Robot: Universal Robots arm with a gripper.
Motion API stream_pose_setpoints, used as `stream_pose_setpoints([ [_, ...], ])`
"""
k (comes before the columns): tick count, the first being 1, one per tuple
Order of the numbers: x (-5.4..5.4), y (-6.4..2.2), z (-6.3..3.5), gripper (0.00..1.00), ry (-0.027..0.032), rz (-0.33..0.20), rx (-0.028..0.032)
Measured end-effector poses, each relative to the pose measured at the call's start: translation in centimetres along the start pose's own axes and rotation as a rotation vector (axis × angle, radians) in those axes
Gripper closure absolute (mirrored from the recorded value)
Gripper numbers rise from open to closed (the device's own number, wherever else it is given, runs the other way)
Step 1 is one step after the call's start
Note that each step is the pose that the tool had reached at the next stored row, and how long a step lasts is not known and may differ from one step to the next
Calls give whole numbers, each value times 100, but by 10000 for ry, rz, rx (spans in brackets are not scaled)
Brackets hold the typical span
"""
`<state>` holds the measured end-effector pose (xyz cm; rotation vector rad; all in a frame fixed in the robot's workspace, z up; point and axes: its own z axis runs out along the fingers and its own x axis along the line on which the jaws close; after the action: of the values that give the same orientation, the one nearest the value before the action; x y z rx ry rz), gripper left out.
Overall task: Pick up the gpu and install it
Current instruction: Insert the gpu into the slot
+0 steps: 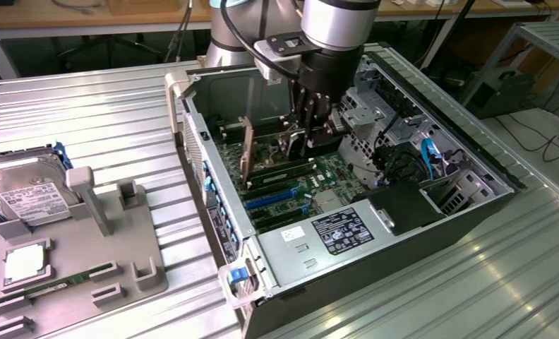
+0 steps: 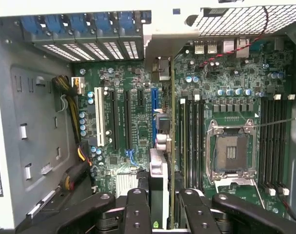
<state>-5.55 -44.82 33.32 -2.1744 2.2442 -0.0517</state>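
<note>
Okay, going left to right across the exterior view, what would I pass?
hard drive → gpu → gripper → blue cables

**A robotics lab workstation**

A silver robot arm hangs over an opened black computer tower case on a ribbed aluminium table, beside a grey moulded parts fixture. Wooden workbenches and loose black floor cables lie behind.
</note>
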Motion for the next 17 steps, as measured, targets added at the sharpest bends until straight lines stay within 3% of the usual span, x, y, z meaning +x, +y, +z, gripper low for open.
stream_pose_setpoints([
  [10,-54,39,172,72,-12,-231,13],
  [13,-56,42,206,72,-8,-297,104],
  [17,-56,60,249,72,-8,-312,107],
])
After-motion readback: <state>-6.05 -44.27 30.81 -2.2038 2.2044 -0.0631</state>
